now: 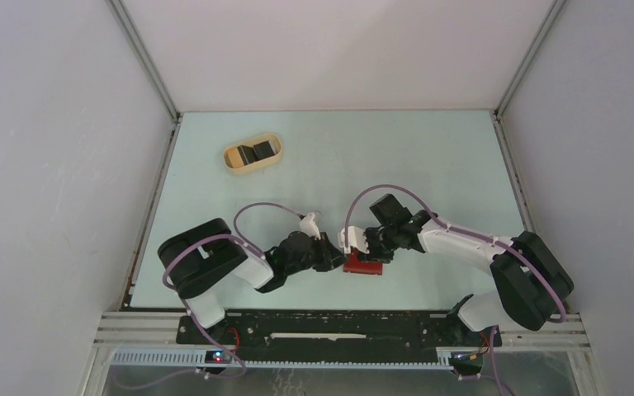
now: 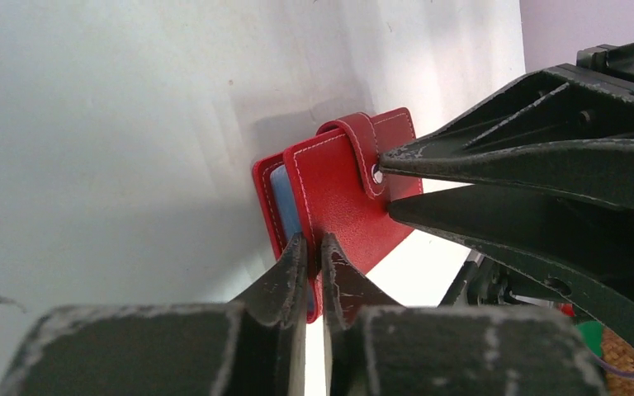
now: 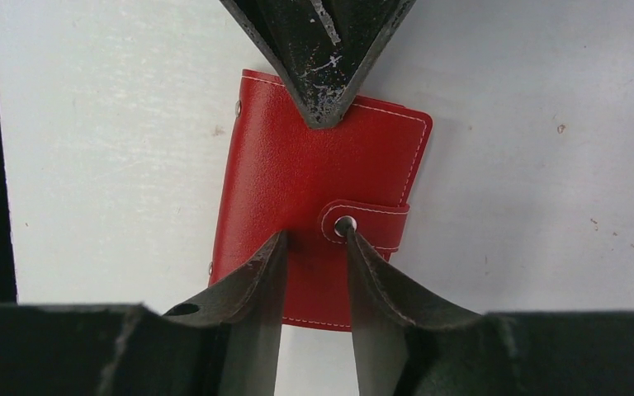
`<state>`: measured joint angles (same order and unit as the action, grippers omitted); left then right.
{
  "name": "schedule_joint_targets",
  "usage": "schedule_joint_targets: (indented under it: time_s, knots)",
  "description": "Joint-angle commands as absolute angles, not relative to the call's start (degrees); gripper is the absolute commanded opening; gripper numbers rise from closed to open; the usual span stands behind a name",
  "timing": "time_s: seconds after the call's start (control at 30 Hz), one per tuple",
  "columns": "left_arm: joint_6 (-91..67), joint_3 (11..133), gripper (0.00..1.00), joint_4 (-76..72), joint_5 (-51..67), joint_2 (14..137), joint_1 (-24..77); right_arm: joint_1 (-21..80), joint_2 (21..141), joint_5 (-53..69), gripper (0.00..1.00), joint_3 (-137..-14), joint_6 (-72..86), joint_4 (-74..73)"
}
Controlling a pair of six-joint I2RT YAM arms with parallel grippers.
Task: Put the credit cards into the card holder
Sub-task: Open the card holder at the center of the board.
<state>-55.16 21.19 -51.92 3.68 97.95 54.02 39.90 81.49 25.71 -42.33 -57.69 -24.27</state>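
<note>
Two grippers meet on the card holder (image 3: 289, 173), which lies on the table (image 3: 99, 148) right beneath their tips, its strap (image 3: 376, 221) fastened. We see the left gripper (image 2: 314, 252) pressed together on the cover's edge, on the side opposite the right gripper (image 3: 309, 247), and we judge it is there to anchor the holder. The right jaws stand partly spread with one tip at the snap (image 3: 344, 223), likely to pop it so cards can go in.
</note>
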Motion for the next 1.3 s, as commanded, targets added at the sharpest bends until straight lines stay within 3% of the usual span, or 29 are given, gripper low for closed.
schedule_joint_targets:
  time_s: [0.0, 0.27, 0.7, 0.83, 1.1, 1.27]
  knots:
    - [-54.9, 23.7, 0.03, -52.9, 4.6, 99.3, 54.4, 40.5, 82.8, 24.7, 0.43, -44.2, -56.2, -22.2]
    - [-54.9, 23.6, 0.0, -52.9, 4.8, 99.0, 54.3, 40.4, 81.5, 25.3, 0.53, -45.0, -54.1, -22.2]
    - [-55.1, 23.4, 0.0, -53.0, 5.8, 98.8, 54.4, 40.8, 86.2, 21.8, 0.42, -46.6, -52.6, -22.6]
    - [-55.1, 22.9, 0.0, -53.6, 5.8, 98.6, 54.4, 40.7, 87.0, 20.1, 0.32, -46.6, -52.4, -22.0]
    - [-54.4, 21.4, 0.0, -54.8, 5.3, 98.8, 54.4, 39.7, 83.2, 20.0, 0.02, -46.6, -50.1, -20.6]
    - [-53.3, 20.9, 0.0, -55.1, 5.0, 98.2, 54.4, 37.5, 82.3, 18.6, 0.0, -46.6, -46.7, -18.5]
